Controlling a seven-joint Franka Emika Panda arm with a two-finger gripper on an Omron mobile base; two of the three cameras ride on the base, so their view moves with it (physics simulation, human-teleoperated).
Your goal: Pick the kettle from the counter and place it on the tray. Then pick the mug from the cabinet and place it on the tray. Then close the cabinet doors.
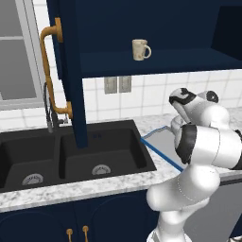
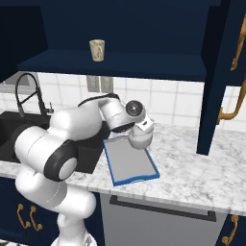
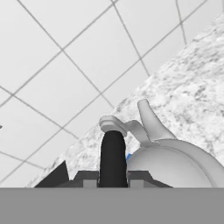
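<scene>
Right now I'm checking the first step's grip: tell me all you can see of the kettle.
The kettle is small, squat and rounded, silvery-grey like smooth metal, with an upswept spout and a dark upright handle under a grey bracket. It is held over the far right corner of the tray, near the tiled wall. The gripper has its jaws closed on the handle.

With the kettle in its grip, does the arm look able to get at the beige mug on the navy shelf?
Probably not yet: the gripper is shut on the silvery kettle's dark handle. The beige mug stands unobstructed, cabinet doors open.

Tray (image 1: 163, 137) mostly in plain view; kettle (image 3: 175, 162) base cut off beside its handle (image 3: 113, 157); fingertips not discernible.
</scene>
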